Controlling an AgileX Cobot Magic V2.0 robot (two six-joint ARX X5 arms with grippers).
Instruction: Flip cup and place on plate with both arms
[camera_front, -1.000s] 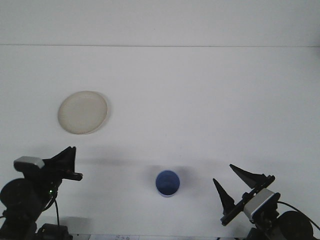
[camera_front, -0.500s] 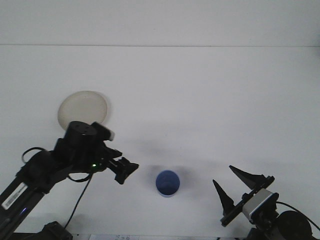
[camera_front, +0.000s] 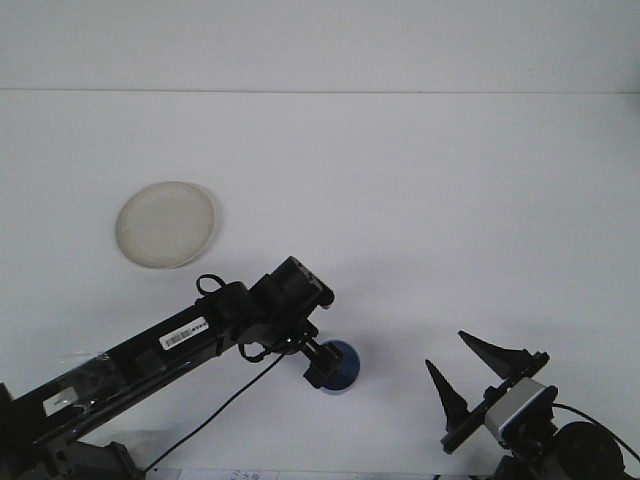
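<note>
The left hand (camera_front: 322, 370), grip state hidden, sits at the blue cup's (camera_front: 340, 366) left rim; the spread right hand (camera_front: 468, 375) waits well apart.

On the desk (camera_front: 420, 200), the plate (camera_front: 165, 224) lies far left and toward the back. The cup (camera_front: 342, 366) stands nearer the front, about centre, well apart from the plate. The left hand (camera_front: 320, 368) reaches in from the front-left corner and sits just at the cup's left side. The right hand (camera_front: 475, 382) waits at the front right, to the right of the cup and apart from it.
</note>
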